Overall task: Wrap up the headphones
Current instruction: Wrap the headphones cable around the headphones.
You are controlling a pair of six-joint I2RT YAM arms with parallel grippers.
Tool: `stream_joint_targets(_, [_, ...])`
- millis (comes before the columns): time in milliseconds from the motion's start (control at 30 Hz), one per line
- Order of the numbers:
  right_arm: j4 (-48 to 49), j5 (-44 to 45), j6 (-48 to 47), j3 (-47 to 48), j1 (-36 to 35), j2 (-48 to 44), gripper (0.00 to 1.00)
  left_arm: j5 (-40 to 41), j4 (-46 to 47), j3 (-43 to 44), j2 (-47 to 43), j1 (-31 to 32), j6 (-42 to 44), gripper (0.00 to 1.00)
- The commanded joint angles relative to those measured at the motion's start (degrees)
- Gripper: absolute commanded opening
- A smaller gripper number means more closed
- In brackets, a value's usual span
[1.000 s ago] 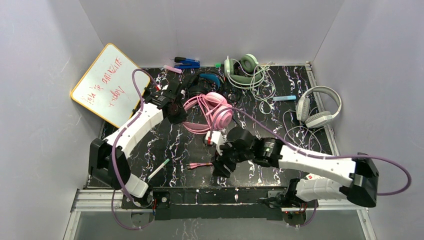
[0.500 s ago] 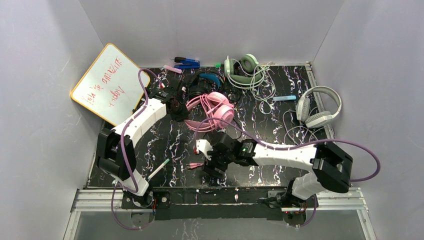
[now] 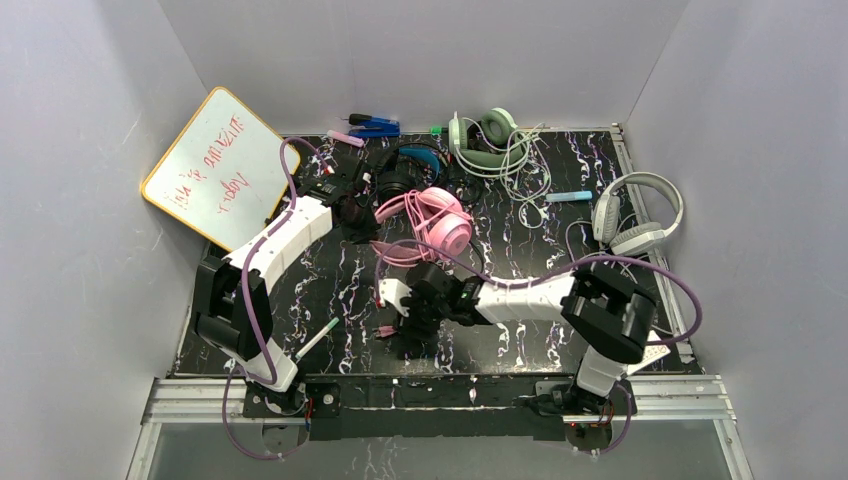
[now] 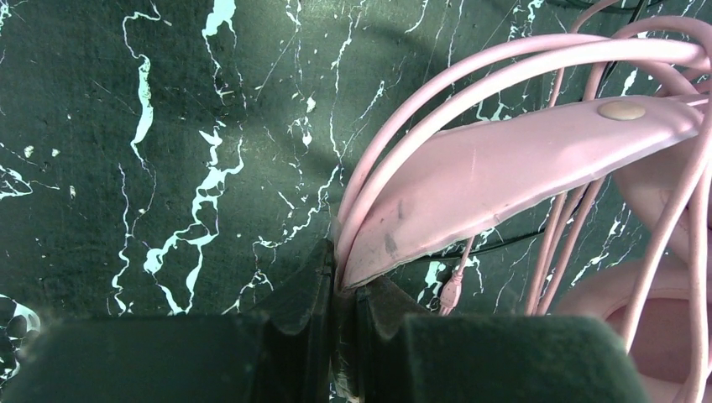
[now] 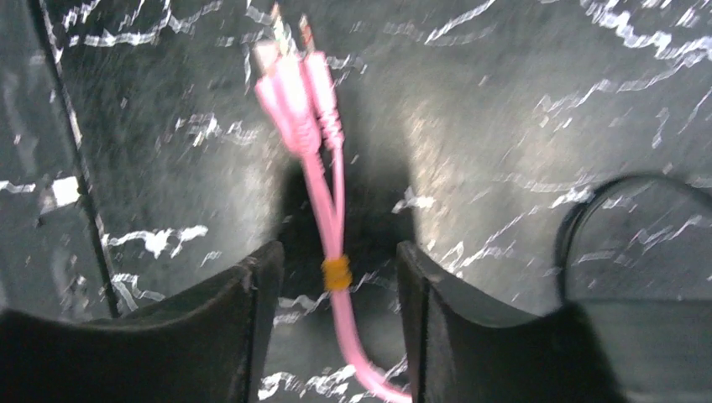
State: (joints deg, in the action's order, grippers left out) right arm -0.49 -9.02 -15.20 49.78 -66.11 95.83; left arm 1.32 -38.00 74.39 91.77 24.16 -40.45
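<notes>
- Toward the far middle of the tabletop (image 3: 330,285) lie the pink headphones (image 3: 440,222).
- Left gripper (image 4: 340,281): pinched tight on their headband (image 4: 487,172).
- Right gripper (image 5: 336,256): jaws apart, straddling the pink cord (image 5: 323,201) just behind its plugs (image 5: 294,75), nearer the near edge, untouched.

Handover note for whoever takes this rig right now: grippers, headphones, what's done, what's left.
Left gripper: shut on the headband of the pink headphones, mid table.
Right gripper: open, one finger on each side of the pink cord just behind its plugs, not gripping.
Behind the pink pair: black-and-blue headphones. Far right: white-grey headphones, their cord sprawled loose.
Done: part of the pink cord runs looped along the headband.
Left: wind in the plug end, then the other three.
</notes>
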Motion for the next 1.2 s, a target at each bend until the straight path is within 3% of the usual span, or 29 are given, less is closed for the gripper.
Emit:
stream_joint_targets(0, [-1.07, -1.19, -0.22, 4.61, 1.07, 5.58, 0.55, -3.12, 0.45, 2.20, -1.17, -0.43, 0.66, 0.00])
stream_joint_targets(100, [-4.67, -1.33, 0.44, 6.98, 1.18, 8.92, 0.40, -3.24, 0.32, 2.27, -0.85, -0.52, 0.72, 0.00])
stream_joint_targets(267, [-7.39, -1.38, 0.94, 7.49, 1.08, 8.17, 0.01, -3.25, 0.04, 2.46, -0.53, -0.78, 0.97, 0.00])
stream_joint_targets(400, [-7.43, -0.33, 2.12, 6.25, 0.52, 0.22, 0.01, -3.01, -0.55, 3.08, -0.68, -1.04, 1.48, 0.00])
stream_joint_targets(567, [-7.43, -5.62, 5.11, 7.53, -0.36, -10.95, 0.01, -2.14, -0.75, 2.64, -2.04, -1.05, 1.38, 0.00])
stream_joint_targets(900, [-4.27, -13.59, 14.70, 16.07, -0.77, -20.74, 0.01, -4.56, 1.17, -2.35, -5.54, -1.04, -1.45, 0.00])
stream_joint_targets(1167, [4.36, -7.10, 20.02, 16.89, -0.53, -29.94, 0.01, -2.09, 4.26, -8.59, -8.18, -1.05, -1.31, 0.00])
